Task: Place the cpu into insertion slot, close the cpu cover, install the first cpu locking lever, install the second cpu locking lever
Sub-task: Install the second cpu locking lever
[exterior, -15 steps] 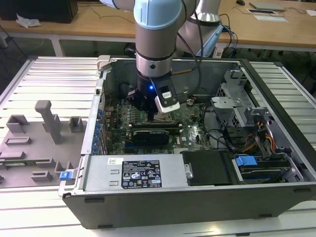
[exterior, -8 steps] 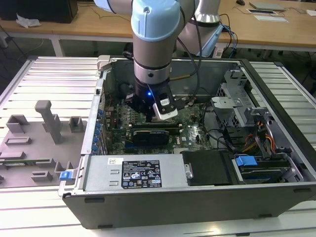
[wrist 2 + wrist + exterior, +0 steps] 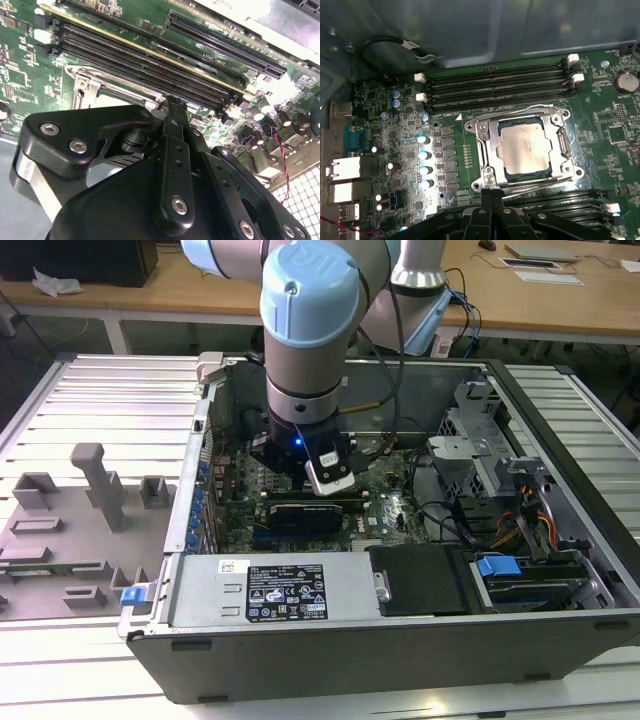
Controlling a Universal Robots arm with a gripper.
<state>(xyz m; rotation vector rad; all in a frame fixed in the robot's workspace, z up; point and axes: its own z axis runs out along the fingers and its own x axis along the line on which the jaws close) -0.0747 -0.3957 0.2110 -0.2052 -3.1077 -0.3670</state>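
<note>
down inside the open computer case, the black two-fingered hand (image 3: 491, 196) hangs with its fingers pressed together, nothing between them, the tips just at the near edge of the insertion slot (image 3: 482, 165), a square dark socket framed in silver on the green circuit board (image 3: 605, 125). the cpu (image 3: 525, 148), a flat square chip with a pale grey metal face, lies seated in the socket, and the cpu cover (image 3: 559, 145), a thin silver metal frame with a square window, lies flat around it. long black memory slots (image 3: 497, 87) run close along the socket's far side and more along the near side, under the hand, so open room is narrow. in the exterior view the grey-and-blue arm (image 3: 310, 300) drops steeply, wrist down, between the case's walls (image 3: 400, 640), on a ribbed metal worktop (image 3: 90, 390).
</note>
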